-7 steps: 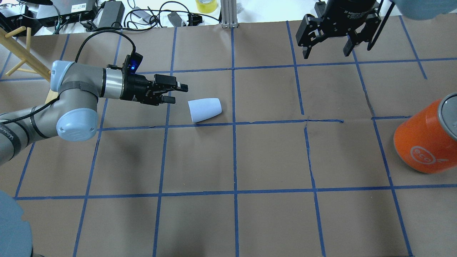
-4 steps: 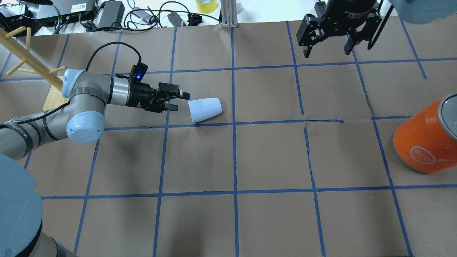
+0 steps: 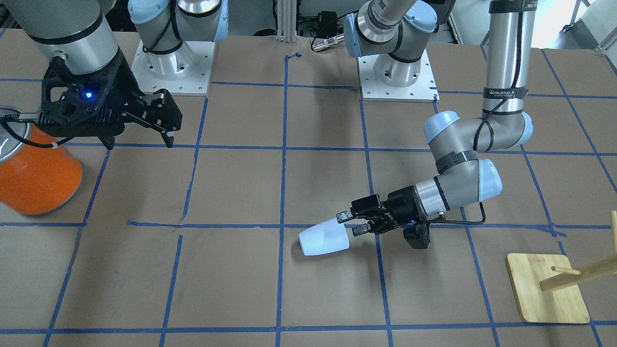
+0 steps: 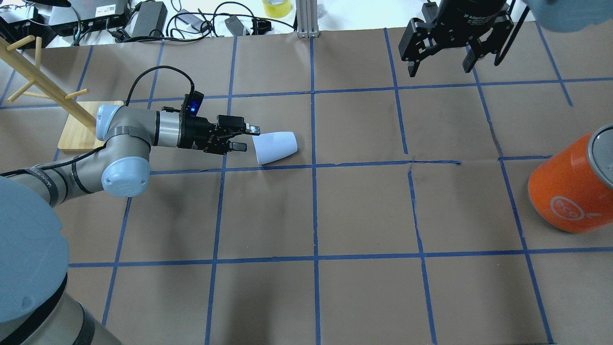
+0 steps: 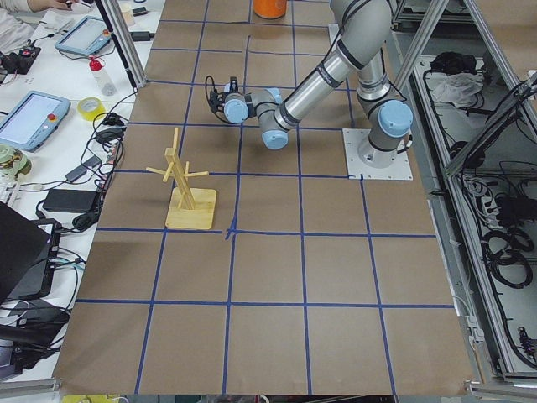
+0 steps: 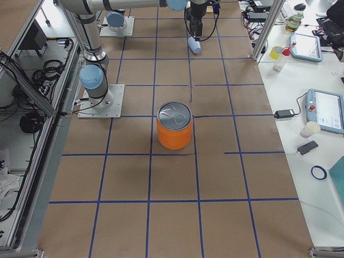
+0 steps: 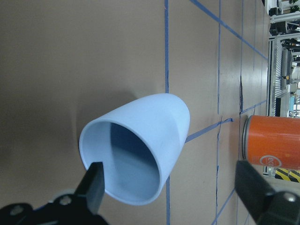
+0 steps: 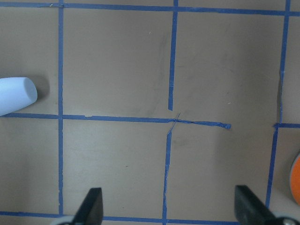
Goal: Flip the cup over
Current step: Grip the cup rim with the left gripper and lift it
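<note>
The pale blue cup [image 4: 275,147] lies on its side on the brown table, its mouth turned toward my left gripper. It also shows in the front view [image 3: 324,238], the left wrist view [image 7: 140,136] and the right wrist view [image 8: 16,96]. My left gripper [image 4: 249,138] is open and slanted down just at the cup's mouth, one finger [image 7: 96,183] in front of the rim and the other finger [image 7: 253,187] off to the side. I cannot tell whether it touches. My right gripper [image 4: 438,67] is open and empty, high over the far right of the table.
A large orange can [image 4: 570,184] with a silver top stands at the right edge. A wooden peg rack on a square base [image 4: 81,129] stands behind my left arm at the far left. Cables and power bricks [image 4: 191,21] lie beyond the far edge.
My left arm has moved lower, bringing the open gripper up to the cup's mouth. The cup has not moved. The right gripper has barely shifted.
</note>
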